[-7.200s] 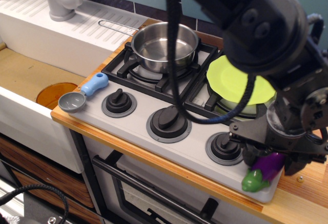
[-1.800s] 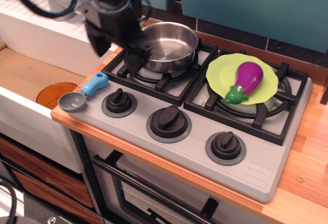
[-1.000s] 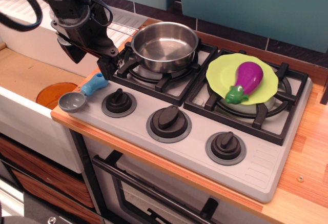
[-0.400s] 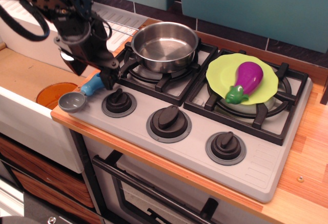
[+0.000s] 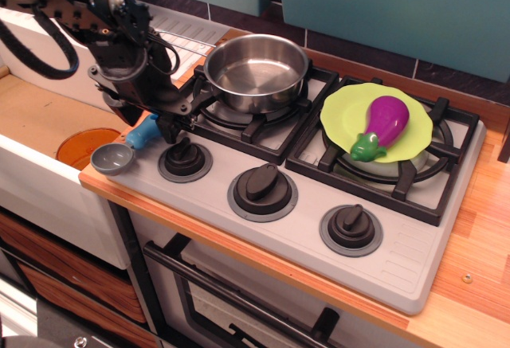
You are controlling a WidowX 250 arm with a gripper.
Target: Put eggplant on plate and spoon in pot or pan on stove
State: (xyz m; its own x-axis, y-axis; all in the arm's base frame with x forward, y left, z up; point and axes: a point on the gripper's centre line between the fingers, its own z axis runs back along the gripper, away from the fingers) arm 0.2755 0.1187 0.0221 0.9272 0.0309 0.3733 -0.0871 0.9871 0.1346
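Observation:
The spoon lies at the stove's front-left corner, its grey bowl [image 5: 111, 158] toward the counter edge and its light-blue handle [image 5: 143, 135] pointing toward the pot. My gripper [image 5: 151, 123] is lowered over the handle, jaws open, with a black finger [image 5: 169, 130] on the pot side and the other partly hidden on the far side. The steel pot [image 5: 256, 70] stands empty on the left burner. The purple eggplant [image 5: 386, 122] lies on the lime-green plate [image 5: 343, 117], which rests on the right burner of the grey stove [image 5: 215, 205].
Three black knobs [image 5: 262, 184] line the stove front. An orange disc [image 5: 82, 146] lies in the lower area to the left. A white drainboard [image 5: 56, 53] is behind my arm. Wooden counter [image 5: 486, 228] runs to the right of the stove.
My gripper has moved from the pot's left side down and forward to the spoon's handle and has sunk lower around it. Before that the eggplant was set on the plate.

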